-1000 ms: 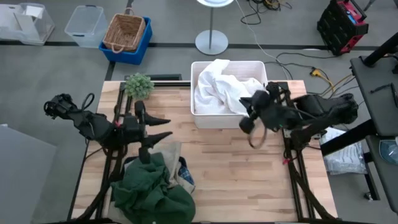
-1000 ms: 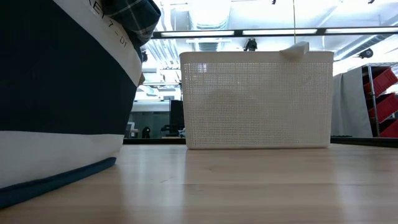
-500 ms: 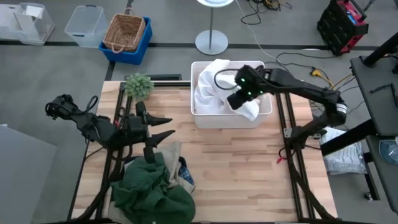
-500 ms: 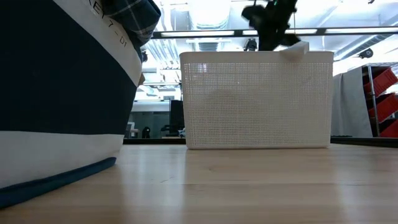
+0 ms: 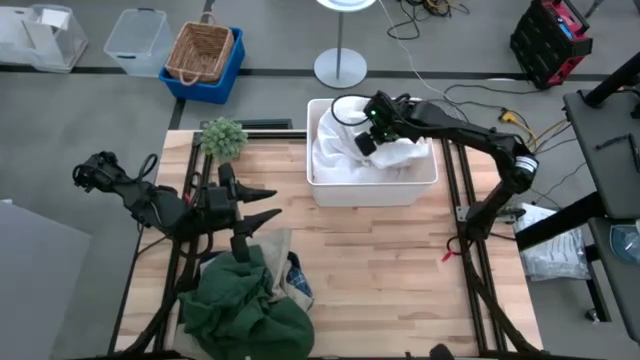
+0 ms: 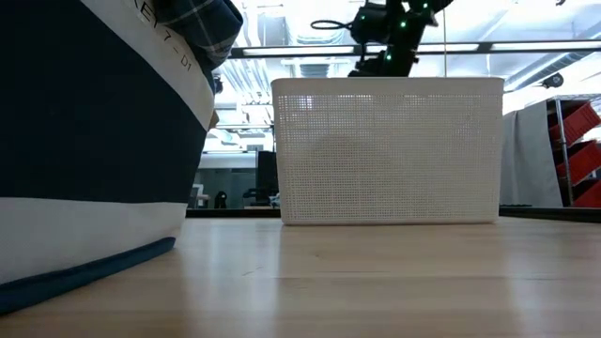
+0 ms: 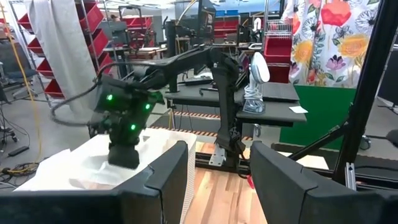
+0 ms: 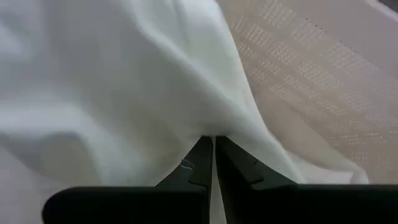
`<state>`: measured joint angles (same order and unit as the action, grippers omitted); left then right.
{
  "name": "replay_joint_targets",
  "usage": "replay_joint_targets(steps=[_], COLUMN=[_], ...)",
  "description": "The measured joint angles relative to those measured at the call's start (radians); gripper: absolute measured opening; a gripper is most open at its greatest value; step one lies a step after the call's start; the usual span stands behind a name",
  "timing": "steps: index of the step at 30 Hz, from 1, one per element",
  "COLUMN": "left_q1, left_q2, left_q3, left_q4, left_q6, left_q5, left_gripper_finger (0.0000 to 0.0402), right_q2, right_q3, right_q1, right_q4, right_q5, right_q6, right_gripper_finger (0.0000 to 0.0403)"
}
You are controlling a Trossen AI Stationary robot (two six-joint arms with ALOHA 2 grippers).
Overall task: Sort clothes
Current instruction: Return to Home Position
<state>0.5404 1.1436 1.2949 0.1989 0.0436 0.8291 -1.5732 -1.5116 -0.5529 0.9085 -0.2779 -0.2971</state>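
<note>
- Your right claw [image 5: 363, 142] is in the upper middle of the top-down picture. It is down among the white clothes [image 5: 335, 152] that fill the white bin [image 5: 372, 193].
- In the right wrist picture, its two fingers [image 8: 200, 160] are nearly together, with only a thin line between them. A fold of the white clothes bunches up right at the tips. It looks like the claw is pinching that fold.
- In the low picture, your right arm [image 6: 390, 33] shows at the top middle, just over the rim of the white bin. The bin wall hides the claw there.
- Your left claw [image 5: 268, 204] is at the middle left of the top-down picture, over the wooden table [image 5: 390, 270]. It is partly open and holds nothing.
- The left wrist picture shows the same thing. There is a gap between the two fingers [image 7: 171, 171], with bare table between them.
- The left wrist picture also looks across at your right arm, with its small green lights, over the heap of white clothes.
- The green shirt [image 5: 245, 305] is a big soft lump at the lower left of the top-down picture. It sits just below the left claw, well apart from the white bin.
- In the low picture, a navy and white bag [image 6: 94, 131] fills the left side. A bit of plaid cloth [image 6: 202, 23] hangs over its top at the upper left.
- A small green plant [image 5: 223, 136] stands at the top edge of the table, near the left side of the white bin.
- On the floor past the table, at the upper left, a wicker basket [image 5: 203, 48] sits in a blue crate.
</note>
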Motion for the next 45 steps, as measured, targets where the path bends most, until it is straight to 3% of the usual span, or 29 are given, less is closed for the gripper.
replay_joint_targets(steps=[5, 9, 17, 20, 27, 31, 34, 39, 45], left_q1=[0.01, -0.009, -0.173, -0.225, -0.234, -0.235, -0.236, -0.234, -0.235], left_q2=[-0.029, -0.071, -0.291, -0.37, -0.43, -0.398, -0.369, -0.374, -0.519], left_q3=[0.001, -0.023, -0.341, -0.474, -0.664, -0.718, -0.731, -0.706, -0.762], left_q4=[0.084, 0.17, -0.157, -0.306, -0.369, -0.384, -0.385, -0.399, -0.347], left_q6=[0.077, 0.134, 0.044, 0.048, 0.402, 0.512, 0.448, 0.226, -0.008], left_q5=[0.006, -0.149, -0.427, -0.417, -0.397, -0.376, -0.374, -0.345, -0.301], left_gripper_finger=[0.0153, 0.0153, 0.0153, 0.0153, 0.0153, 0.0153, 0.0153, 0.0153, 0.0153], right_q2=[0.118, 0.237, 0.55, 0.682, 0.879, 0.924, 0.926, 0.945, 1.071], right_q3=[-0.017, 0.001, 0.294, 0.421, 0.574, 0.601, 0.601, 0.636, 0.766], right_q1=[0.078, 0.194, 0.45, 0.49, 0.543, 0.542, 0.542, 0.566, 0.566], right_q4=[0.002, -0.089, -0.589, -0.626, -0.645, -0.643, -0.658, -0.693, -0.738], right_q5=[0.031, 0.025, 0.107, 0.154, 0.21, 0.206, 0.209, 0.357, 0.36], right_q6=[-0.036, 0.04, 0.22, 0.271, -0.148, -0.204, -0.245, 0.138, 0.264], right_gripper_finger=[0.0012, 0.0012, 0.0012, 0.0012, 0.0013, 0.0013, 0.0013, 0.0013, 0.0013])
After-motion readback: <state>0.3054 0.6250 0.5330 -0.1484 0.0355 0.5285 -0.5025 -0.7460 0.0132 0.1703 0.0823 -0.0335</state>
